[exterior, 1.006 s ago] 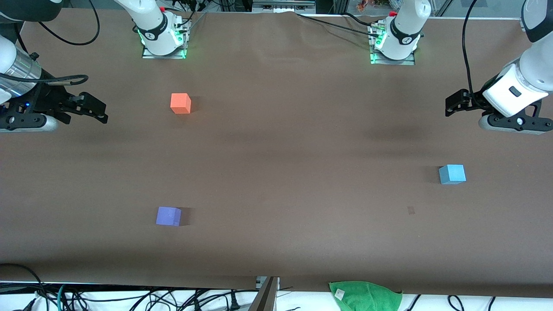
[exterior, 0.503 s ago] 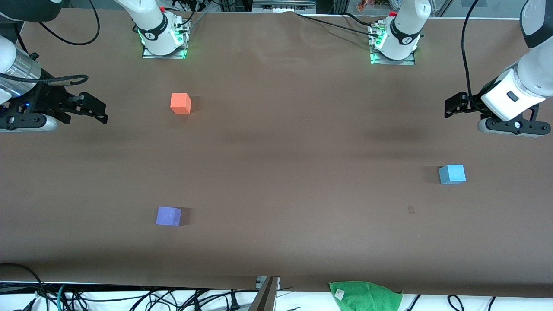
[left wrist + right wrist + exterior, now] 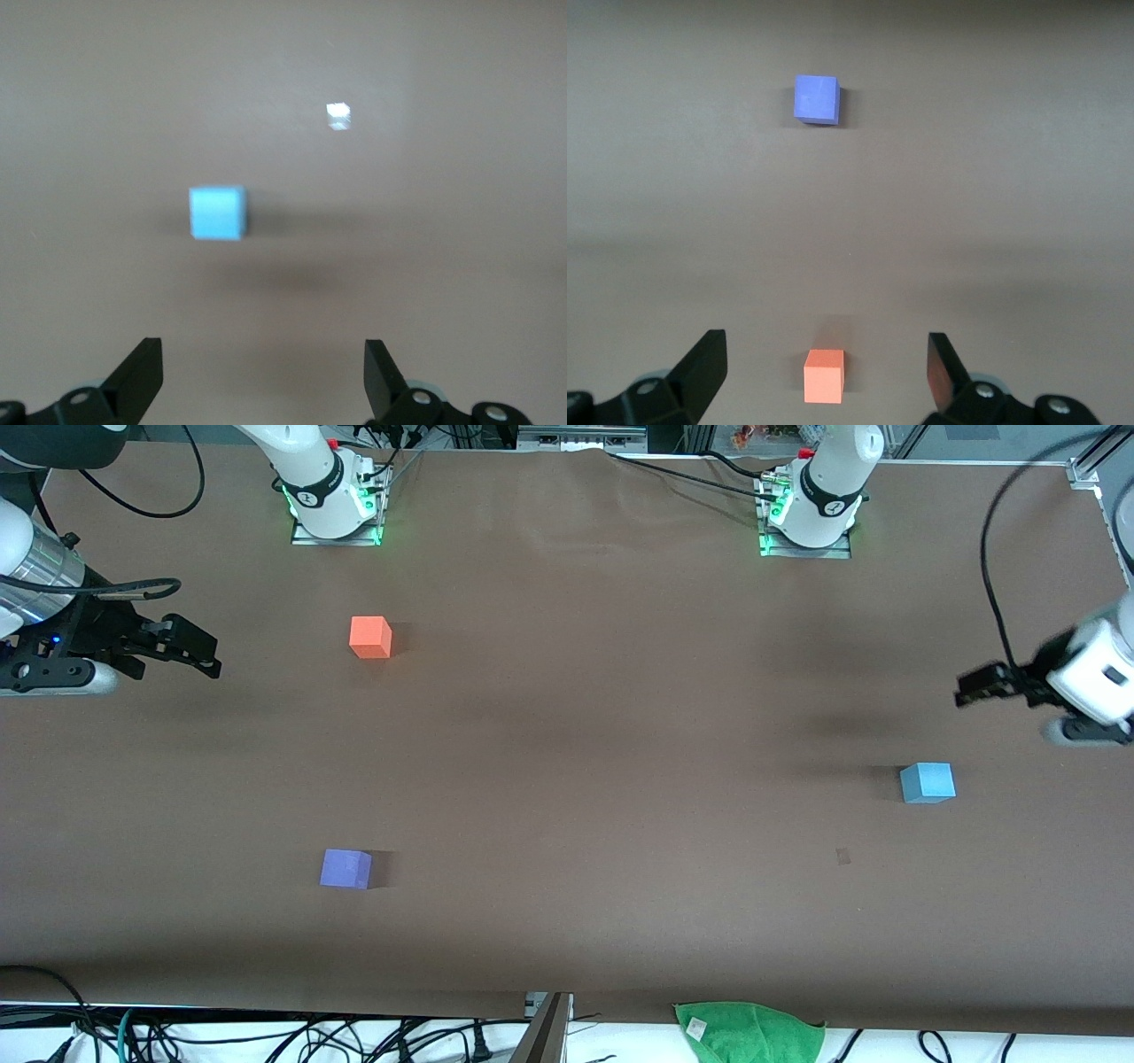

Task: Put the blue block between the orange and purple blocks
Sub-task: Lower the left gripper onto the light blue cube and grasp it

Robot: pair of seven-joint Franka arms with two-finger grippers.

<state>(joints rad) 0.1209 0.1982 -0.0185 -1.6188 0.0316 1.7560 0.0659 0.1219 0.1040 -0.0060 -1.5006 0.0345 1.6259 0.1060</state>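
Observation:
The blue block (image 3: 928, 782) sits on the brown table at the left arm's end; it also shows in the left wrist view (image 3: 217, 213). The orange block (image 3: 370, 637) sits toward the right arm's end, and the purple block (image 3: 345, 868) lies nearer the front camera than it. Both show in the right wrist view, orange (image 3: 824, 375) and purple (image 3: 817, 97). My left gripper (image 3: 974, 686) is open and empty high in the air, still well away from the blue block; in its own view (image 3: 261, 372) the fingers stand wide apart. My right gripper (image 3: 202, 651) is open and empty at the table's edge, waiting.
A green cloth (image 3: 749, 1030) hangs at the table's near edge. A small pale mark (image 3: 842, 856) lies on the table near the blue block. The arms' bases (image 3: 337, 505) stand along the back edge.
My left gripper has swung down and toward the table's end, closer to the blue block. The right arm and the three blocks have not moved.

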